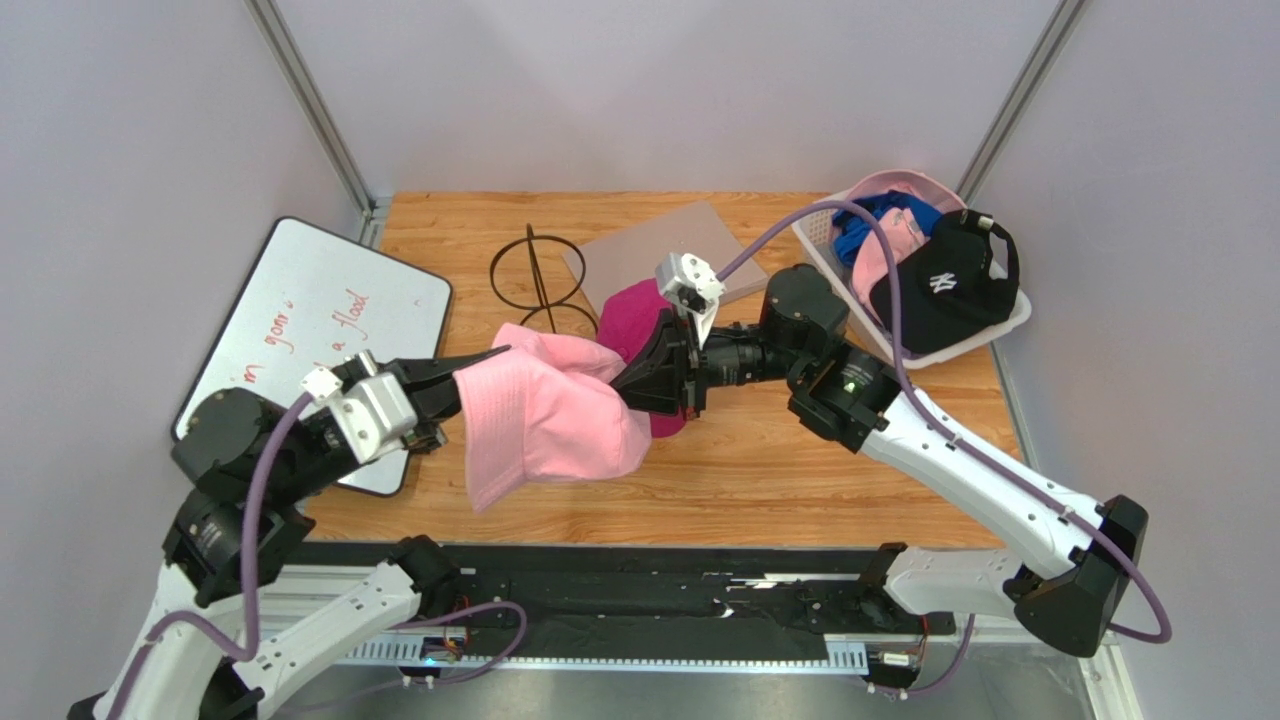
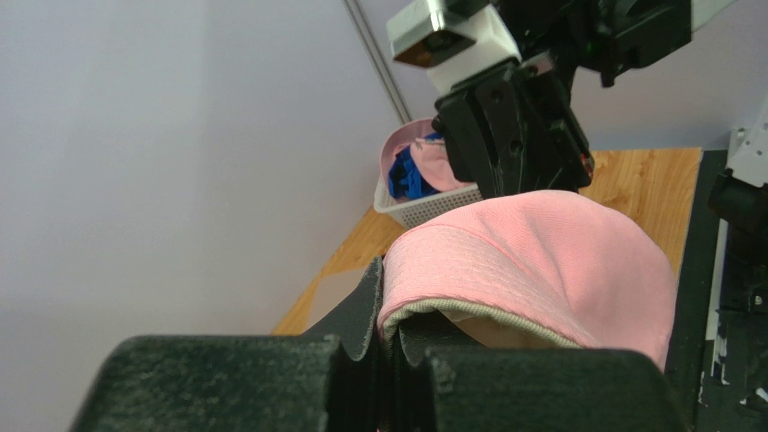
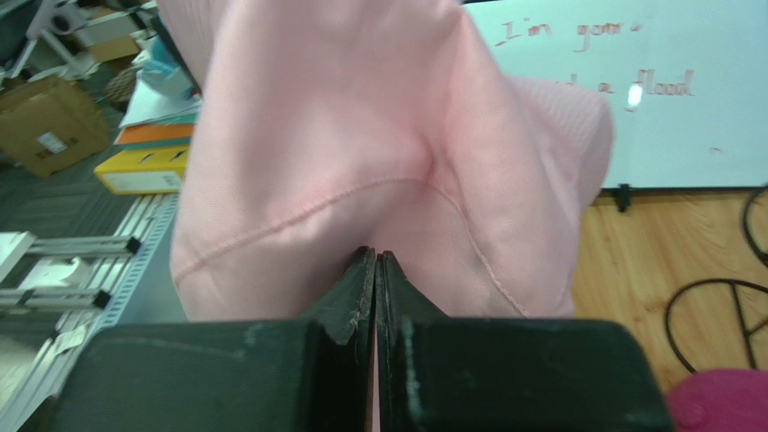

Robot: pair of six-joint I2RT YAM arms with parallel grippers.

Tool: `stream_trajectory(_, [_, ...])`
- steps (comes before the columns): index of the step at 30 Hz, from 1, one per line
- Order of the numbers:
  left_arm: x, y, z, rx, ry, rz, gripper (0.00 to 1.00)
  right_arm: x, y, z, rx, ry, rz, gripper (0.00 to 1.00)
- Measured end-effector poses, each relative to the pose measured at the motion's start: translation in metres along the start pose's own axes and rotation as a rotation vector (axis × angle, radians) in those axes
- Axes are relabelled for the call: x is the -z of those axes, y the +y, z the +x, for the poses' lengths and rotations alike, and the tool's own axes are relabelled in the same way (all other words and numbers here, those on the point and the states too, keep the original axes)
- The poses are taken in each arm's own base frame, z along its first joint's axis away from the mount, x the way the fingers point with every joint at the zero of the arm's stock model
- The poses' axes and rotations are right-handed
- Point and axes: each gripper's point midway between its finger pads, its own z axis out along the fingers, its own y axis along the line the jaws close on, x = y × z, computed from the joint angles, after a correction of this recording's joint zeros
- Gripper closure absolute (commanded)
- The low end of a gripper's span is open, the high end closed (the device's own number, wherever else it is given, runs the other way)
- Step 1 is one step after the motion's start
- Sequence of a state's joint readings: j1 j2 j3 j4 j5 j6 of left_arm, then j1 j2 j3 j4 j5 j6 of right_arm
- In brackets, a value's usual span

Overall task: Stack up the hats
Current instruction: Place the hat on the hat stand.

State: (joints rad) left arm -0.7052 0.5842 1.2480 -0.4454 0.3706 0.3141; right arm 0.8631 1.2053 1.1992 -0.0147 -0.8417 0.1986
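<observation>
A pink bucket hat point(image 1: 549, 420) hangs above the table's middle, held from both sides. My left gripper point(image 1: 475, 378) is shut on its brim point(image 2: 433, 256), whose beige lining shows at the pinched edge point(image 2: 392, 301). My right gripper point(image 1: 643, 387) is shut on a pucker of the hat's crown point(image 3: 361, 135), its fingertips point(image 3: 374, 263) pressed together on the cloth. A magenta cap point(image 1: 631, 311) lies on the table just behind the right gripper and shows again point(image 3: 721, 400) at the corner of the right wrist view. A black cap point(image 1: 947, 285) rests on the basket's near rim.
A white mesh basket point(image 1: 1004, 327) at the back right holds a blue hat point(image 1: 863, 234) and a pink one point(image 1: 899, 237). A black wire frame point(image 1: 534, 278) stands at the back middle beside a brown board point(image 1: 661, 240). A whiteboard point(image 1: 316, 323) lies at the left.
</observation>
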Motion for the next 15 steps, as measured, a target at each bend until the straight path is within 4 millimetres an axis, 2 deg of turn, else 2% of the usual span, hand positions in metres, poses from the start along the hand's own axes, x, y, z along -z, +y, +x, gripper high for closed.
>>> stream_trajectory(5, [-0.002,-0.004,0.047,0.053,0.084,-0.050,1.00,0.025,-0.033,-0.007,0.022,-0.014,0.187,1.00])
stream_trajectory(8, [-0.001,0.004,0.057,0.062,0.116,-0.106,1.00,0.041,-0.050,-0.010,0.025,-0.016,0.276,1.00])
stream_trajectory(9, [0.000,0.009,0.057,0.061,0.123,-0.129,1.00,0.044,-0.053,-0.010,0.026,-0.015,0.293,0.96])
stream_trajectory(11, [-0.001,0.015,0.055,0.059,0.128,-0.155,1.00,0.048,-0.051,-0.011,0.030,-0.012,0.295,0.77])
stream_trajectory(12, [-0.002,0.016,0.055,0.059,0.127,-0.159,1.00,0.048,-0.047,-0.011,0.031,-0.010,0.282,0.59])
stream_trajectory(14, [-0.002,0.017,0.055,0.059,0.128,-0.163,1.00,0.047,-0.039,-0.011,0.034,-0.005,0.240,0.46])
stream_trajectory(15, [-0.002,0.017,0.055,0.059,0.128,-0.164,1.00,0.047,-0.035,-0.011,0.036,-0.002,0.218,0.43])
